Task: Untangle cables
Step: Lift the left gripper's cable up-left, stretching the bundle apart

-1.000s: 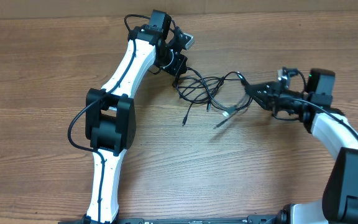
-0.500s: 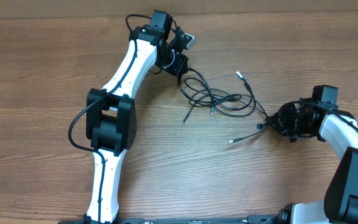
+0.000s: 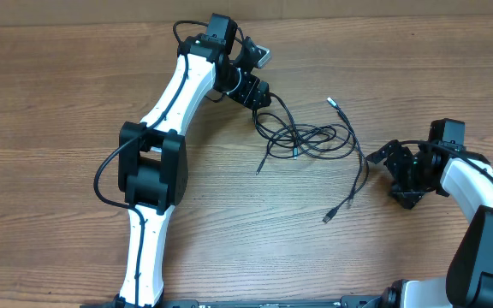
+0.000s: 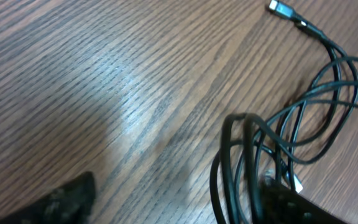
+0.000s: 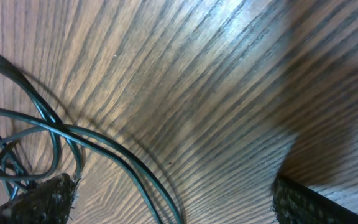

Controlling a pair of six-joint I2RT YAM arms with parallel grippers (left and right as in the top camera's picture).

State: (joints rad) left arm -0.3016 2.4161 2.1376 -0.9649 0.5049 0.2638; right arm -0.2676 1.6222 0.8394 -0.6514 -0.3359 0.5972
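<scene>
The cables [image 3: 308, 139] are thin black cords in a loose tangle at the table's middle, with plug ends at the back [image 3: 332, 101], at the front [image 3: 328, 219] and on the left [image 3: 259, 169]. My left gripper [image 3: 259, 92] stands open at the tangle's back left. In the left wrist view the cable loops [image 4: 244, 155] lie between the jaws [image 4: 176, 205], against the right finger [image 4: 291, 205]. My right gripper [image 3: 395, 175] is open, just right of a long strand. Two cable strands [image 5: 142, 174] cross the gap of this gripper [image 5: 176, 202] near its left finger [image 5: 42, 199].
The wooden table [image 3: 58, 111] carries only the cables and both arms. The left arm's white links [image 3: 178, 94] stretch from the front edge to the back. The right arm's elbow [image 3: 486, 248] sits at the front right corner.
Both grippers have opened. The right one had pulled a strand to the right and let it go; that strand and its plug now lie on the table. The tangle has spread out.
</scene>
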